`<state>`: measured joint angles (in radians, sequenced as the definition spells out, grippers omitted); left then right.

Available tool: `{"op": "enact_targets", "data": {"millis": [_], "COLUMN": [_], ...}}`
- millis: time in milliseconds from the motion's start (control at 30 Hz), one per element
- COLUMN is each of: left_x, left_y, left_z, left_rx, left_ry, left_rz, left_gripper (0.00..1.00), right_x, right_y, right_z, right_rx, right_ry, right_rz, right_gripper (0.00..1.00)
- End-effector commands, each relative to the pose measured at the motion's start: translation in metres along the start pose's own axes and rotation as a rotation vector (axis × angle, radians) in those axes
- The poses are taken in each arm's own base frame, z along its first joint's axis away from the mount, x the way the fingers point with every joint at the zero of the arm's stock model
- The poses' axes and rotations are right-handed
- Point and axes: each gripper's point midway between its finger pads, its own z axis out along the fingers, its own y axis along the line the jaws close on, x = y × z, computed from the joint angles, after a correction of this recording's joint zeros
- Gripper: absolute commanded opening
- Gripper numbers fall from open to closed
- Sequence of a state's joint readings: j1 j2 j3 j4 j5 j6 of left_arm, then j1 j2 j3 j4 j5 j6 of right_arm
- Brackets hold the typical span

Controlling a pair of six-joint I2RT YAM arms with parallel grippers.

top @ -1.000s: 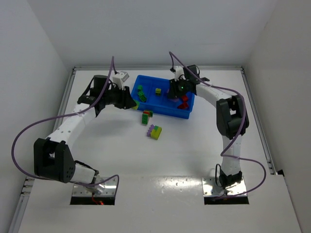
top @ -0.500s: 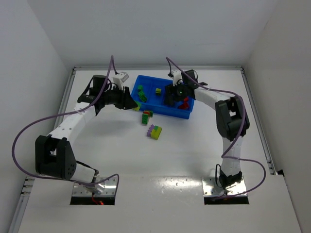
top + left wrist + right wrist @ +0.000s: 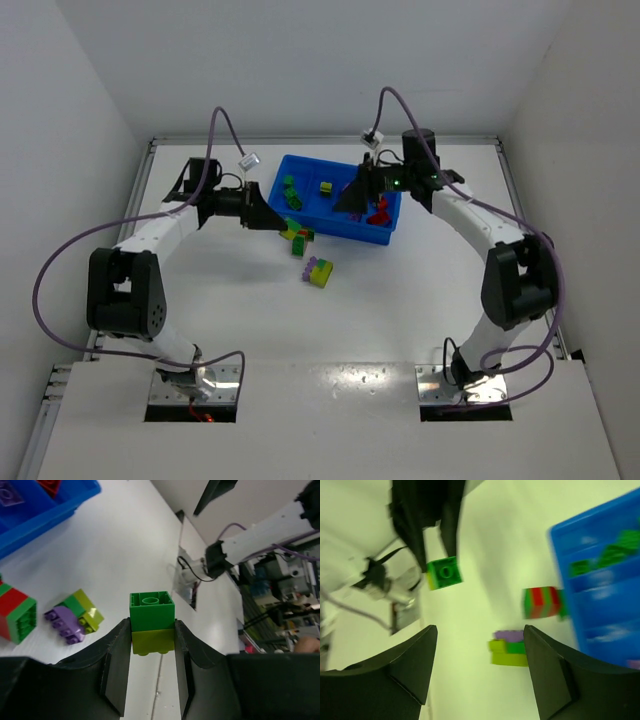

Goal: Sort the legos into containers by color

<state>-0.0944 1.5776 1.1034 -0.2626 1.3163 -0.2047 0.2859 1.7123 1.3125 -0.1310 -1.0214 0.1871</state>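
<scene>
Two white robot arms reach over a white table (image 3: 200,300). The left gripper (image 3: 152,630) is clamped on a two-brick stack (image 3: 152,611), a green brick on top of a yellow-green one, squeezed between both fingers. Just beyond its fingertips, on the right arm's side, sits the blue tray (image 3: 340,229) with its row of compartments. Near this gripper, two more clusters lie on the table, close together but apart. A red and green cluster (image 3: 300,241) is closer to the tray, and a purple, green and yellow-green cluster (image 3: 318,271) lies further towards the arm bases. The right gripper (image 3: 480,630) hangs above the tray with its fingers spread wide and nothing between them; its own camera view is blurred. Beside it, red bricks (image 3: 378,211) lie in the end compartment nearest that arm. Green bricks (image 3: 289,190) lie in the end compartment nearest the left gripper
</scene>
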Motion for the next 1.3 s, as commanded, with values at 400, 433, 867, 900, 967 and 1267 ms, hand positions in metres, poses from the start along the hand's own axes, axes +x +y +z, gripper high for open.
{"op": "enact_targets", "data": {"millis": [400,433,867,900,967,1267], "left_x": [0.01,0.01,0.012,0.012,0.012,0.016], "left_y": [-0.059,-0.059,-0.062,-0.062,-0.062,-0.06], "left_z": [0.016,0.016,0.02,0.02,0.02,0.021], "left_rx": [0.232,0.232,0.227,0.227,0.227,0.226], "left_ry": [0.066,0.066,0.072,0.072,0.072,0.075], "left_rz": [0.106,0.106,0.108,0.108,0.108,0.089], "left_gripper": [0.0,0.0,0.0,0.0,0.0,0.0], "right_x": [0.02,0.02,0.031,0.031,0.034,0.034], "right_y": [0.076,0.076,0.094,0.094,0.097,0.103], "right_z": [0.042,0.042,0.059,0.059,0.061,0.061], "right_rx": [-0.341,-0.341,-0.408,-0.408,-0.416,-0.434], "right_ry": [0.121,0.121,0.173,0.173,0.181,0.186], "right_rz": [0.034,0.035,0.056,0.056,0.053,0.038], "right_gripper": [0.72,0.72,0.72,0.72,0.69,0.34]}}
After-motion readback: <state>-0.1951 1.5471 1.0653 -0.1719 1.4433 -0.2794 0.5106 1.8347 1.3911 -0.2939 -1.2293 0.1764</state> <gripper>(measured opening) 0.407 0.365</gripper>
